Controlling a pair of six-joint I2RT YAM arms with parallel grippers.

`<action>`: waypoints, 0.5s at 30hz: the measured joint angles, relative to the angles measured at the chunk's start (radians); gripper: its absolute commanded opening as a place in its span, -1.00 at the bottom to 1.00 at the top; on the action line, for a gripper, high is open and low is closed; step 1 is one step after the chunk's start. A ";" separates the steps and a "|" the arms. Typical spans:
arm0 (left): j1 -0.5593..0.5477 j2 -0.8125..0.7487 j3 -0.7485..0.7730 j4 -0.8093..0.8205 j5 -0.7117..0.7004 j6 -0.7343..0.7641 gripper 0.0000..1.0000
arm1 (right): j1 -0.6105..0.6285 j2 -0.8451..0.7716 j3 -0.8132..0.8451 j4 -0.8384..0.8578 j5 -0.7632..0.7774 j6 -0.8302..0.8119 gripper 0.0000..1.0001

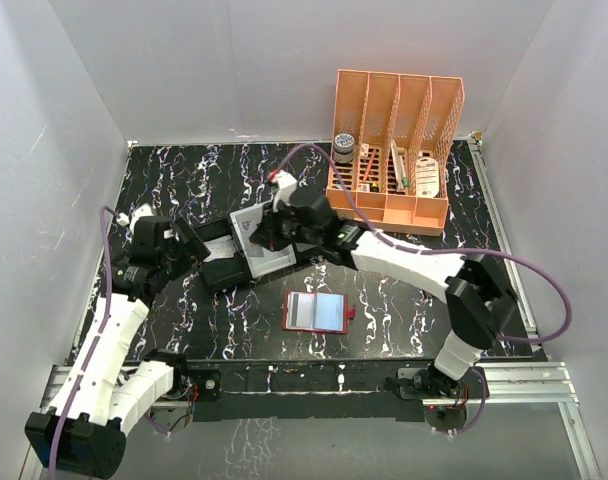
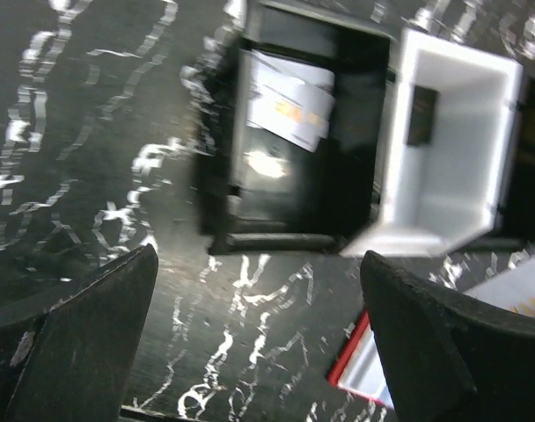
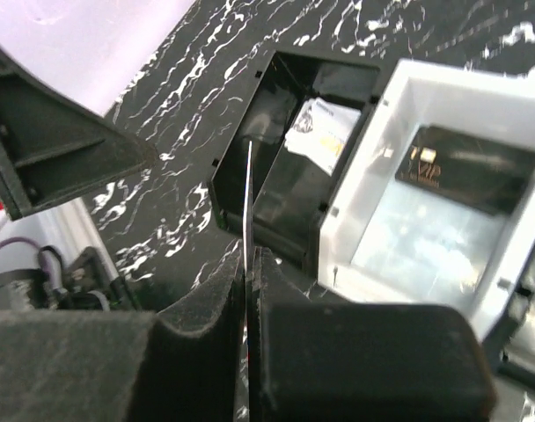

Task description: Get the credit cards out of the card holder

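Note:
The red card holder (image 1: 289,312) lies open on the table in front of the arms, with pale grey-blue credit cards (image 1: 319,311) showing in it. Its red corner (image 2: 355,365) shows in the left wrist view. My right gripper (image 3: 250,264) is shut on a thin card (image 3: 249,198) seen edge-on, held above the white open box. My left gripper (image 2: 259,343) hangs open over bare table just left of a black compartment (image 2: 338,176). A pale card with an orange mark (image 2: 289,110) lies inside it.
A white open box (image 2: 452,176) sits against the black compartment, with a dark object (image 3: 461,167) on its floor. An orange divided rack (image 1: 394,150) with small items stands at the back right. White walls enclose the table.

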 measured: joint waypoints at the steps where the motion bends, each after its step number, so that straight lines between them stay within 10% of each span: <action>1: 0.024 0.014 0.010 -0.012 -0.020 0.003 0.97 | 0.020 0.025 0.030 -0.006 0.026 -0.028 -1.00; 15: 0.266 -0.069 -0.081 -0.048 -0.045 0.049 0.97 | 0.140 0.429 0.401 -0.075 0.262 -0.362 -1.00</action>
